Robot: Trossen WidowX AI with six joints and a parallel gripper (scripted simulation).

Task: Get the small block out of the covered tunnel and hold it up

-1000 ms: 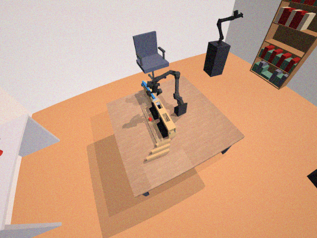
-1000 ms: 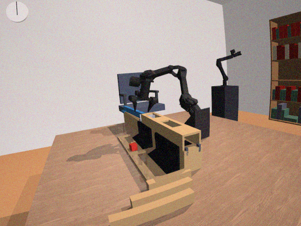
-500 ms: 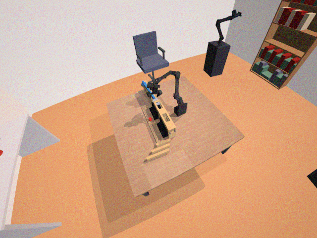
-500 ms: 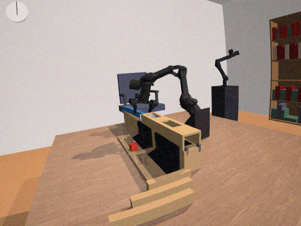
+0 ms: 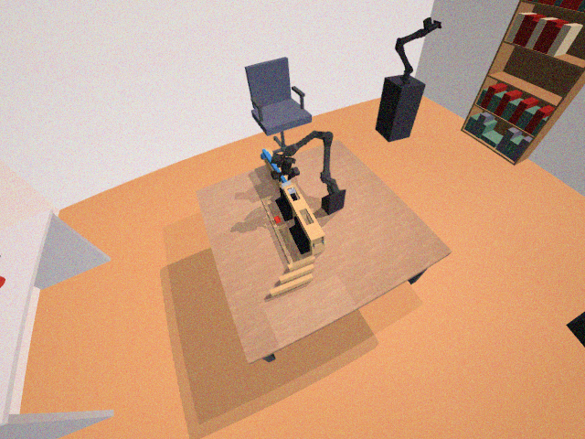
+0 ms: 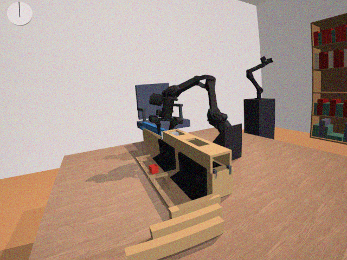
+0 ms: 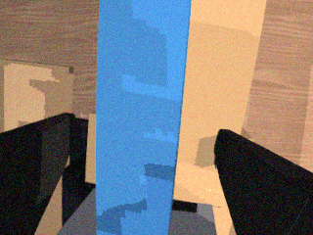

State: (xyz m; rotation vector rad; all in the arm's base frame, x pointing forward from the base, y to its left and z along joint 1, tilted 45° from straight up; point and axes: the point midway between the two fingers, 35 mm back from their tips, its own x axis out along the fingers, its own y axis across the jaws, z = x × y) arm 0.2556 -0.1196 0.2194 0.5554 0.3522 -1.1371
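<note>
One tabletop (image 5: 377,227) (image 6: 97,209) (image 7: 284,59), one tunnel (image 5: 300,203) (image 6: 183,136) with two top windows. One low tray (image 5: 279,238) (image 6: 156,187) (image 7: 29,78) along its left side, one blue handle (image 5: 268,155) (image 6: 149,125) (image 7: 139,64) out the far end, three pale bars (image 5: 290,285) (image 6: 179,238) at the near end. Pincer (image 5: 281,177) (image 6: 164,130) (image 7: 147,132) is spread astride the handle, pinching nothing. If sliding it: center, close square, pull straight along the channel. One red block (image 5: 277,219) (image 6: 153,169), in the tray outside the tunnel; if that's the target, back off upward and go pick it.
</note>
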